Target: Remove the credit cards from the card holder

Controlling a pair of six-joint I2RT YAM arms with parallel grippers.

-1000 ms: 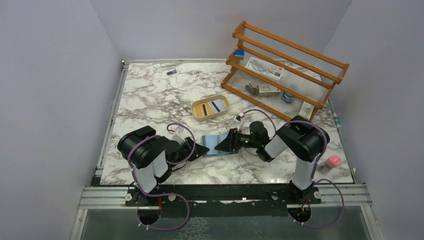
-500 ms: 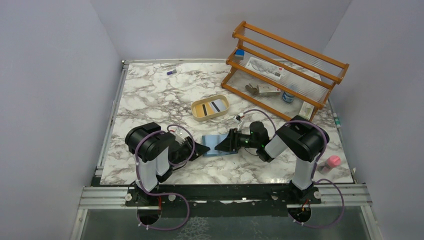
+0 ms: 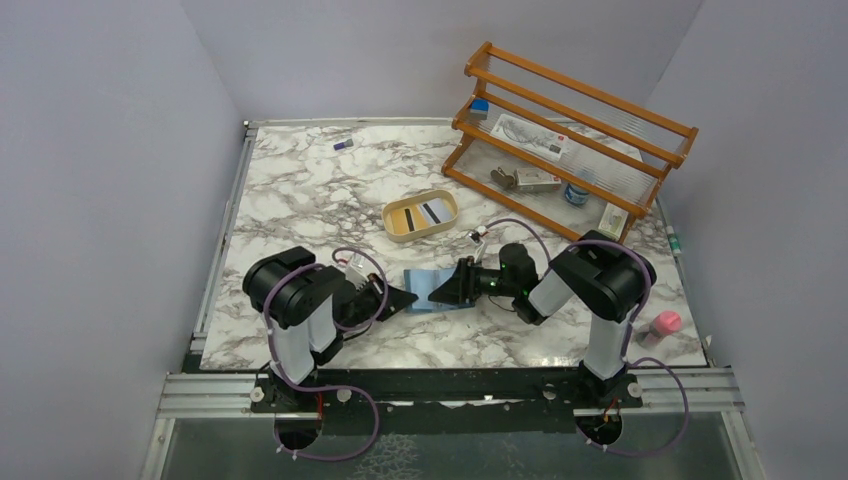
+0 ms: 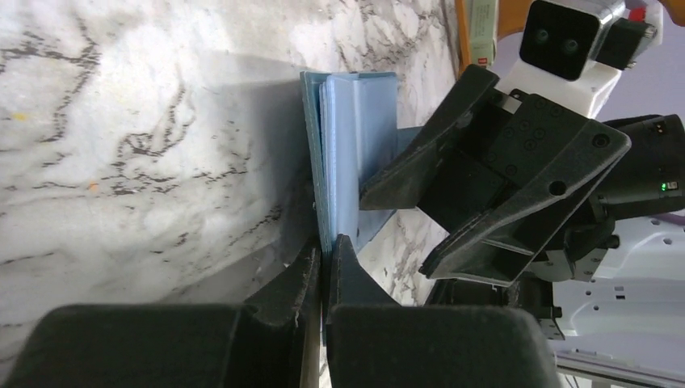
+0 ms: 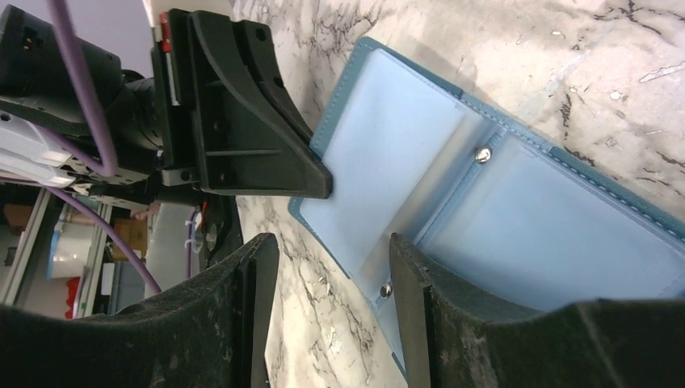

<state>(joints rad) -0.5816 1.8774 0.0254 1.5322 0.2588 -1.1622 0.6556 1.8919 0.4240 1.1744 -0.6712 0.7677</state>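
— How do the arms sit?
— Both are folded low over the white marble-patterned table (image 3: 300, 200). Their forearms reach in toward each other on the near side of the tan oval tray (image 3: 387, 220). The fingertips face each other across the small teal-blue rectangular card holder (image 3: 422, 288).
— And the left gripper?
— The left gripper (image 4: 323, 257) is pinched tight on the card holder's thin end edge, its fingers lying almost level with the tabletop.
— The right one?
— The right gripper (image 5: 333, 250) stands partway apart and clamps nothing. Its fingers (image 5: 408, 323) straddle the card holder's edge; I cannot tell whether they touch it.
— How does the card holder lie?
— It lies open with the light-blue inside up, just nearer the arm bases than the tray. Its long axis runs left to right between the two grippers.
— The cards?
— The thin flat credit cards (image 3: 422, 214), yellow and white with dark stripes, lie in the tray.
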